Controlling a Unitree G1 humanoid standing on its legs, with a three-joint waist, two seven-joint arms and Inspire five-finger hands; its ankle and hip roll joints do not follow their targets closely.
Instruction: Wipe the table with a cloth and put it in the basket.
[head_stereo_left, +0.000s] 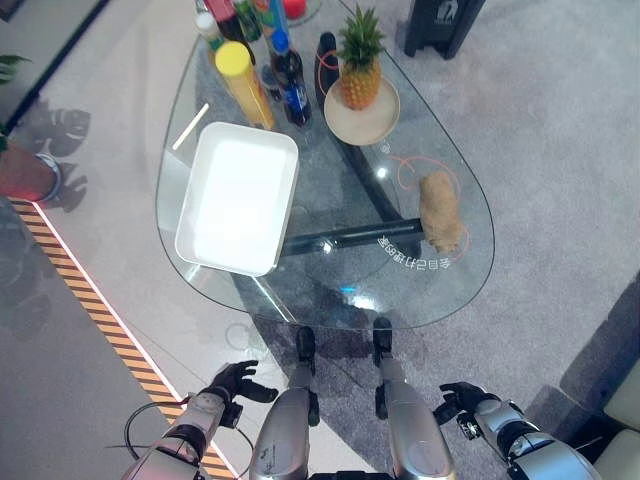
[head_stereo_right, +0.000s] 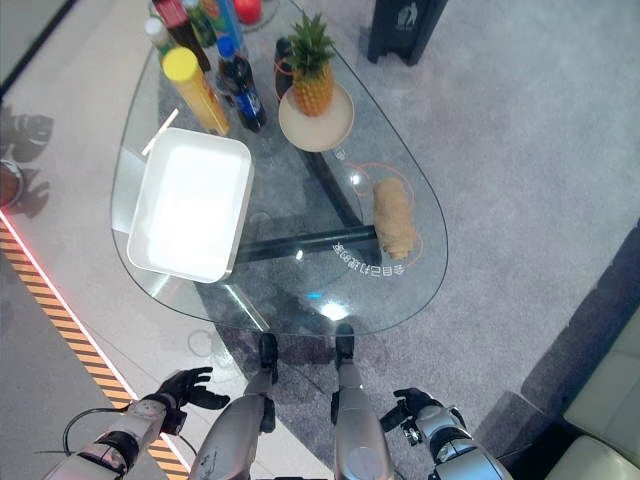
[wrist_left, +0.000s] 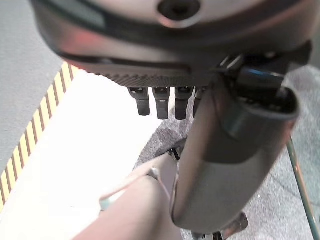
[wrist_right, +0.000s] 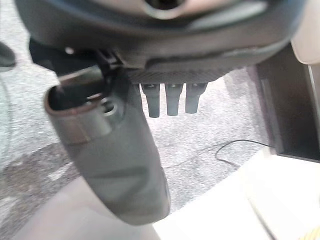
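Note:
A tan cloth (head_stereo_left: 440, 210) lies bunched on the right side of the glass table (head_stereo_left: 420, 290), beside a circle printed on the glass. A white rectangular basket (head_stereo_left: 238, 196) stands on the table's left half, with nothing in it. My left hand (head_stereo_left: 238, 382) hangs low at the lower left, well short of the table, its fingers relaxed and holding nothing. My right hand (head_stereo_left: 462, 400) hangs at the lower right, likewise below the table's near edge, fingers loose and bare. The left hand's fingers (wrist_left: 161, 102) and the right hand's fingers (wrist_right: 171, 104) show straight over the floor.
At the table's far end stand a pineapple (head_stereo_left: 360, 65) on a plate, a yellow-capped can (head_stereo_left: 245, 84) and several bottles (head_stereo_left: 290, 75). A dark bin (head_stereo_left: 440, 25) stands on the floor beyond. A striped floor line (head_stereo_left: 90, 305) runs at the left; pale furniture (head_stereo_left: 625, 410) is at the lower right.

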